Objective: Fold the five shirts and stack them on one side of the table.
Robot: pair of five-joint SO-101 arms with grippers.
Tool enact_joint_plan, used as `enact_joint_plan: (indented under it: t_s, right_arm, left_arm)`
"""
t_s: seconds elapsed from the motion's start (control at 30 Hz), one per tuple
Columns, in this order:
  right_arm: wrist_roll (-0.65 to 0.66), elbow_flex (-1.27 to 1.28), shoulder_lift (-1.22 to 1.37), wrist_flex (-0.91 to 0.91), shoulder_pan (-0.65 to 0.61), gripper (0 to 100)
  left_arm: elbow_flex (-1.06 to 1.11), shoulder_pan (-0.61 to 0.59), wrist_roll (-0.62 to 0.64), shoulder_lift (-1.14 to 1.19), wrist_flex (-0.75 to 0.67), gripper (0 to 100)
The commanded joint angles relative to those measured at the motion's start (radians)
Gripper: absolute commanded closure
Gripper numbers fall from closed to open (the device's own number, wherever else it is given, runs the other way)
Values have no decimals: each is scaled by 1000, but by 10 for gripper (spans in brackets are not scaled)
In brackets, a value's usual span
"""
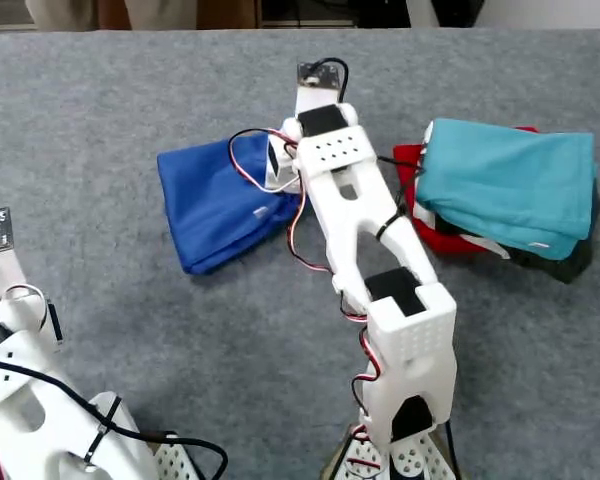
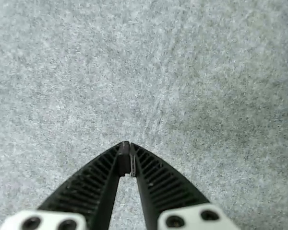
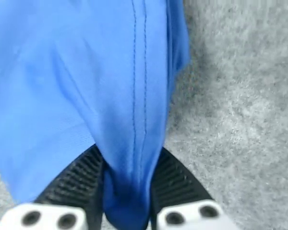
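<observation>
A folded blue shirt (image 1: 220,200) lies on the grey table, left of centre. My right arm (image 1: 355,210) stretches from the near edge to the shirt's right edge. In the right wrist view my right gripper (image 3: 128,160) is shut on a bunched fold of the blue shirt (image 3: 86,72), with cloth pressed between the black fingers (image 3: 77,175). A stack of folded shirts sits at the right: a teal shirt (image 1: 505,180) on top, then a red shirt (image 1: 420,205) and a dark one (image 1: 570,262). My left gripper (image 2: 126,160) is shut on nothing, over bare grey cloth.
My left arm (image 1: 20,390) stays at the near left corner. The grey table cover (image 1: 130,300) runs open between the left arm and the blue shirt. The right arm's base (image 1: 400,450) stands at the near edge.
</observation>
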Motion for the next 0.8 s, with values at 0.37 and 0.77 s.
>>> enact_joint_plan:
  t_s: [0.37,0.77]
  right_arm:
    - [147,-297,-12,163,99,997]
    - [407,-552,-12,233,320,997]
  left_arm:
    - [-5,3,-6,-5,-15,981]
    - [-8,3,-6,-5,-15,981]
